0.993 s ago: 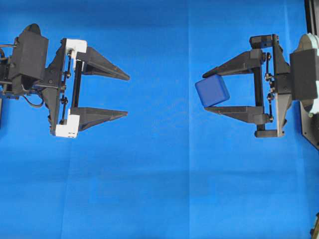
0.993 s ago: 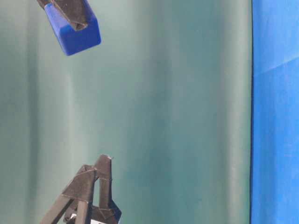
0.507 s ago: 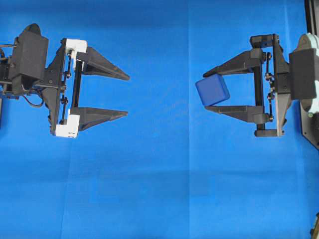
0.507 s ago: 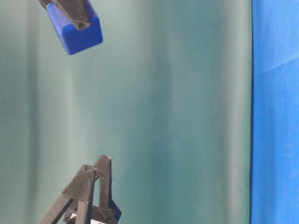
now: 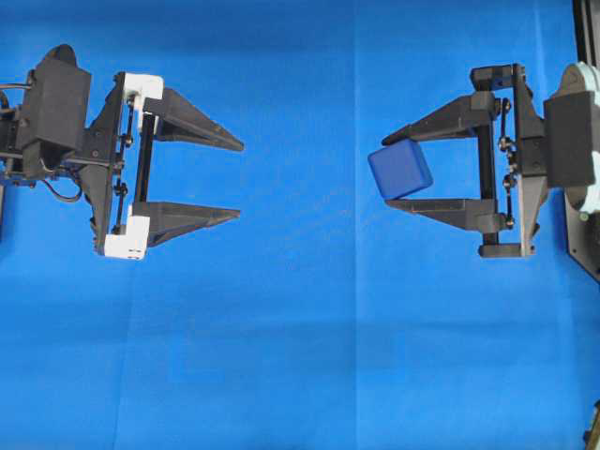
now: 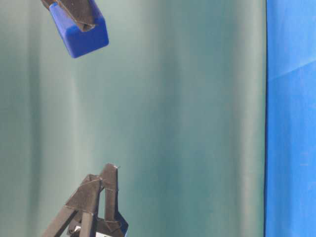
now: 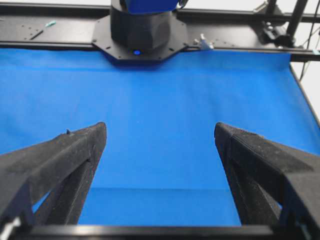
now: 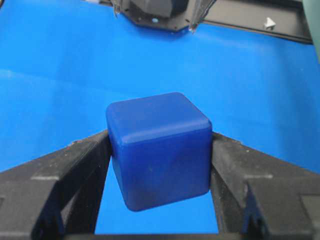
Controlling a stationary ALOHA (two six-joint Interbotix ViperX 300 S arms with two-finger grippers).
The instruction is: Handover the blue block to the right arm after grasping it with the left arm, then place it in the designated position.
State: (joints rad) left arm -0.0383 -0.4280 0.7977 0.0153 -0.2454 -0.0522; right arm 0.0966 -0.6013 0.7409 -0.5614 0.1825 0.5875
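The blue block (image 5: 400, 170) is a dark-blue cube with rounded edges, pinched between the tips of the all-black right gripper (image 5: 391, 171), which is shut on it. In the right wrist view the blue block (image 8: 159, 149) fills the gap, slightly tilted, with the right gripper (image 8: 159, 145) pressing both sides, above the cloth. At table level the blue block (image 6: 79, 30) hangs at the top left. The white-trimmed left gripper (image 5: 240, 179) is at the left, open and holding nothing, well apart from the block. Its fingers (image 7: 75, 155) stand wide over bare cloth around the left gripper (image 7: 161, 135).
A blue cloth (image 5: 300, 337) covers the table. The right arm's black base (image 7: 142, 30) stands at the cloth's far edge in the left wrist view. A black frame edge (image 5: 583, 122) runs down the right side. The left gripper's fingers (image 6: 94, 202) show at table level, bottom left.
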